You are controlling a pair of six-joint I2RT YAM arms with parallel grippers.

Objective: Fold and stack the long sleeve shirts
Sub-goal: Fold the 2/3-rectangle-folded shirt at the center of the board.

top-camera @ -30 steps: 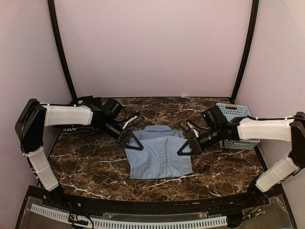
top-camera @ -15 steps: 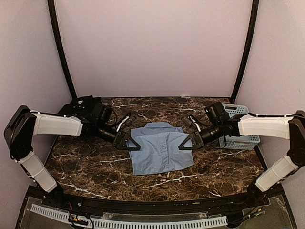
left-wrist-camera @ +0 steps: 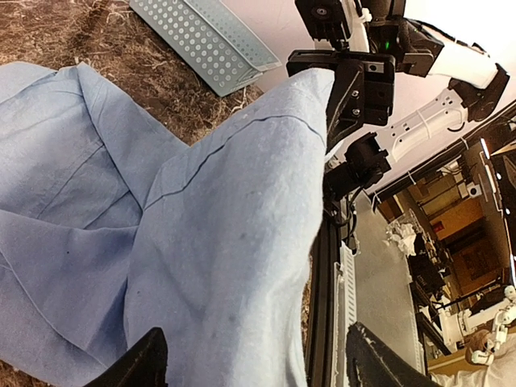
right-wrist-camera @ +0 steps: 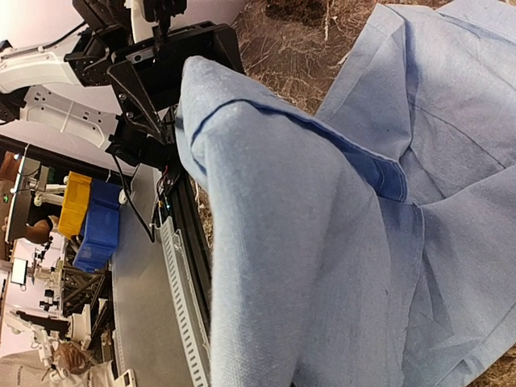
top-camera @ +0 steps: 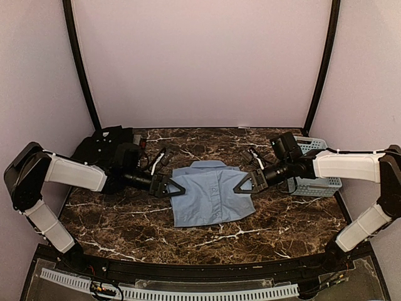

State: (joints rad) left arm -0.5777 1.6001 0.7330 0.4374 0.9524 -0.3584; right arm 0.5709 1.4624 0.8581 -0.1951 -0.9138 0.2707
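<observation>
Left hand [top-camera: 174,187] has just sprung wide at nine o'clock of the light blue shirt [top-camera: 210,199] lying mid-desk [top-camera: 125,216]. Right hand [top-camera: 243,184] stays pinched on its three o'clock edge. I reckon this fold's not done yet; black shirt [top-camera: 100,145] waits at ten o'clock.

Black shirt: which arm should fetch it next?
Left. The black shirt lies far left beside that arm, and the left claw is open; the right claw is shut on the blue shirt.

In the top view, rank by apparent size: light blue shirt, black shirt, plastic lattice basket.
1. light blue cloth shirt
2. black cloth shirt and pale blue plastic lattice basket: similar, both partly hidden by arms.
</observation>
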